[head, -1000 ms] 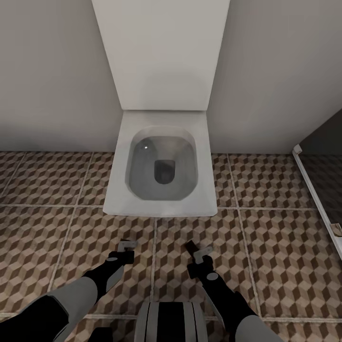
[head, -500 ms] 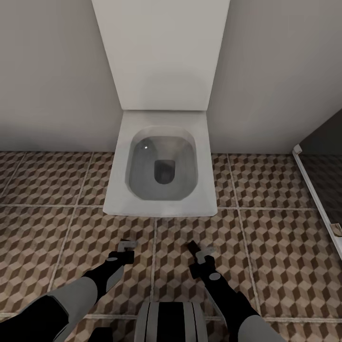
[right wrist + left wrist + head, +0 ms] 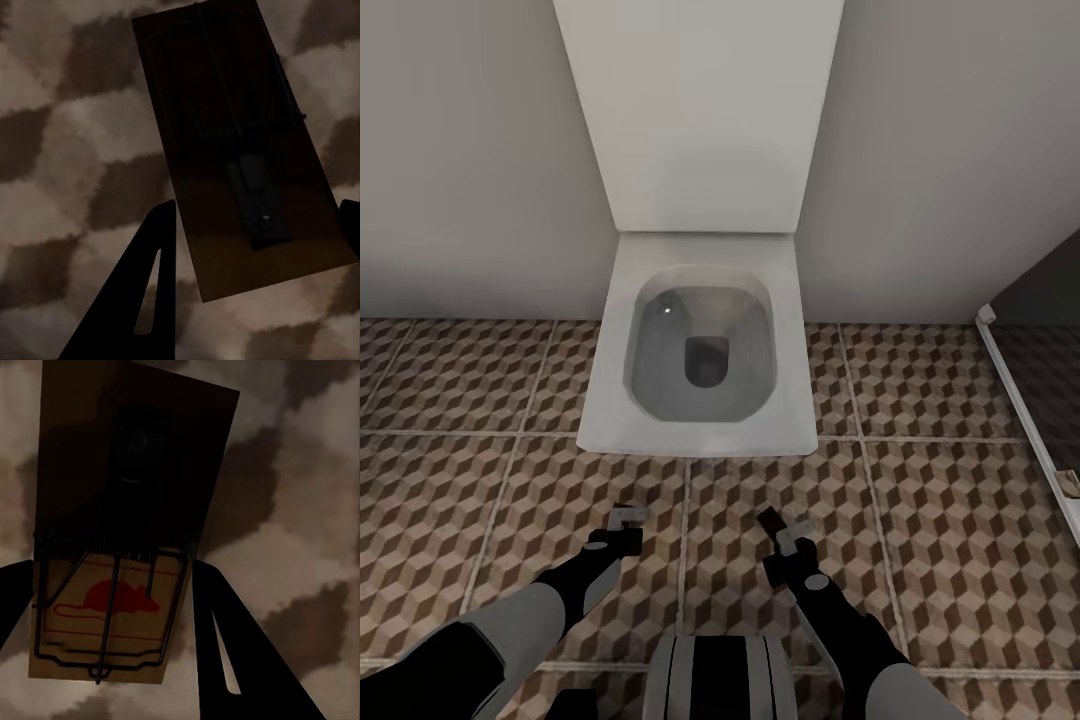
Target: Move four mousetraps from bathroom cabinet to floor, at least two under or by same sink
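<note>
Both grippers, left gripper [image 3: 628, 518] and right gripper [image 3: 780, 528], hold mousetraps [image 3: 112, 585] above the bathroom floor [image 3: 940, 540].

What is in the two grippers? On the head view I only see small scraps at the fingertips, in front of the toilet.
Observer: The left wrist view shows the left gripper with a mousetrap, the left trap, between its fingers, printed red mouse facing the camera.
Operator: And the right one?
Observer: The right gripper has the right trap between its fingers too, dark wire side up.
Operator: Anything underneath them?
Observer: Behind each trap there is just the cube pattern of the bathroom floor; I cannot tell whether they touch it.
</note>
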Tool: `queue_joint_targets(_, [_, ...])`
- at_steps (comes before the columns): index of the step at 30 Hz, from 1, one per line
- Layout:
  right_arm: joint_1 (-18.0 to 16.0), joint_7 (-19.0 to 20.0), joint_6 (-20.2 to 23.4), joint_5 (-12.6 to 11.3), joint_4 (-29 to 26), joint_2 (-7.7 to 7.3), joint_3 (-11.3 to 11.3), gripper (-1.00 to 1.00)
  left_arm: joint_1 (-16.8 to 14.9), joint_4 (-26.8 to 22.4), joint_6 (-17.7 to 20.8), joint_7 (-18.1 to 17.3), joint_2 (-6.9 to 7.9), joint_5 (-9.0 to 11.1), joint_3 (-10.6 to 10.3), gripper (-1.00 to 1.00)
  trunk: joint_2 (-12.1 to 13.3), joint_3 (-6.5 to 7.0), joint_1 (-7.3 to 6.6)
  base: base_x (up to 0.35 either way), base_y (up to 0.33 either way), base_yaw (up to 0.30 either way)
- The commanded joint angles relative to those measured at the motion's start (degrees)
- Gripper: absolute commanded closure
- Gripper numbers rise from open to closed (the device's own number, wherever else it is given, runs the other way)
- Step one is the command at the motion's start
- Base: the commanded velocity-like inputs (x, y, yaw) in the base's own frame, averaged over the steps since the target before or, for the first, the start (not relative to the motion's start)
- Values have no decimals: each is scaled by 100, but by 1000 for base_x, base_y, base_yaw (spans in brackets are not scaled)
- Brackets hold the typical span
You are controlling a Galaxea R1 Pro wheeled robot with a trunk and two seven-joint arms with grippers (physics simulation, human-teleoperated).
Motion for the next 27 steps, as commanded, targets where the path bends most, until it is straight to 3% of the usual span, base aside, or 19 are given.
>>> queue_joint_targets(1, [-1, -29, 47, 51, -10, -3, 21, 100, -2, -3, 5, 49, 1, 30, -52, 100, -1, -3, -1, 0, 0, 0])
queue_joint_targets(13, [-1, -29, 46, 44, -10, -3, 24, 100, -2, 0, 5, 49, 1, 30, -52, 100, -1, -3, -1, 113, 89, 0])
queue_joint_targets(27, [-1, -29, 49, 42, -10, -3, 30, 100, 2, 2, 5, 43, -3, 30, -54, 100, -1, -3, -1, 13, 11, 0])
